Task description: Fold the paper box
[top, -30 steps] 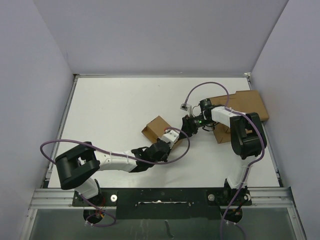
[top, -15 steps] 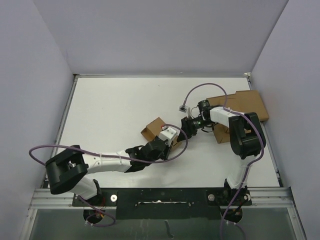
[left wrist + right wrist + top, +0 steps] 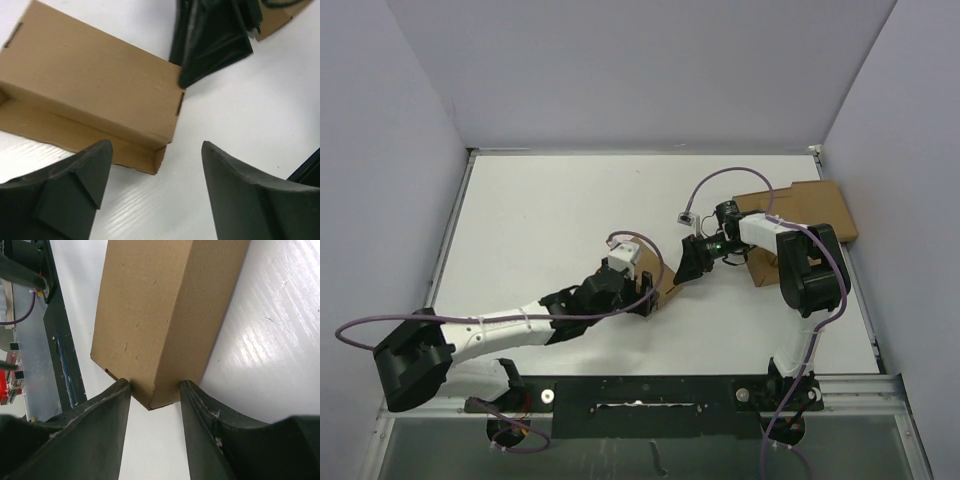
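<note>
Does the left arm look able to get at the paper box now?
Probably yes. The left fingers are open close over the paper box, with nothing between them and its long side. The right fingers clamp only one end corner.

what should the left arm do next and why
Probably lower the left gripper onto the loose flap and fold it up against the paper box. The flap lies flat on the table along the box's long edge, the left jaws stand open and touch nothing, and the right gripper pinches one end of the box, which should steady it.
</note>
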Tool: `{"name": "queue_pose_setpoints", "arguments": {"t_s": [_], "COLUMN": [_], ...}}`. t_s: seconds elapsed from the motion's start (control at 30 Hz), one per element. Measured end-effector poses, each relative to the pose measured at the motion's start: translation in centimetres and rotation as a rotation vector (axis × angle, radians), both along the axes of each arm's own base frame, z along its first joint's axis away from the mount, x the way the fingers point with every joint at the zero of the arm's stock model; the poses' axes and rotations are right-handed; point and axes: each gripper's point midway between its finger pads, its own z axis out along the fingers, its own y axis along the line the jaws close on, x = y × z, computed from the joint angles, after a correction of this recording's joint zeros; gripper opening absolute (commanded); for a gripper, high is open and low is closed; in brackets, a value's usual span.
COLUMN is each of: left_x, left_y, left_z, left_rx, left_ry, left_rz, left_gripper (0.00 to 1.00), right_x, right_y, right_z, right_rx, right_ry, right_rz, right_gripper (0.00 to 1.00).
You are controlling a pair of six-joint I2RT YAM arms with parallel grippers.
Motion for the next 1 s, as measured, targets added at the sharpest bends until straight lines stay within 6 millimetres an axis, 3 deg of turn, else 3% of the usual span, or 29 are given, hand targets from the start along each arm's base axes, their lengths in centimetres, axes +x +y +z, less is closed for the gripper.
{"name": "queue_pose_setpoints", "arguments": {"t_s": [0.17,0.37,0.5,0.77,1.0], "left_x": [1.8,2.8,3.2,4.5,6.7], "left_y": [3.3,8.2,10.6,11.2,11.1], "left_z": [1.6,1.5,-0.4,-4.5,-5.8], "left_rx": [-0.117,-0.235,-0.296,-0.346,-0.426], "left_ry": [0.065,0.136,0.213,0.365,0.404], "left_rz": [0.13,0.287,0.381,0.483,0.563], "left_gripper": [0.98,0.98,0.98,0.98,0.98], "right_x": [-0.1,-0.1,-0.1,-0.2,-0.5], "right_y": [0.0,0.0,0.0,0.0,0.2], "right_z": [0.0,0.0,0.0,0.0,0.0], "right_rx": [-0.001,-0.001,-0.001,-0.001,-0.002], "right_ry": [0.004,0.006,0.008,0.011,0.015], "right_rz": [0.0,0.0,0.0,0.003,0.011], "right_gripper": [0.44,0.44,0.44,0.44,0.44]}}
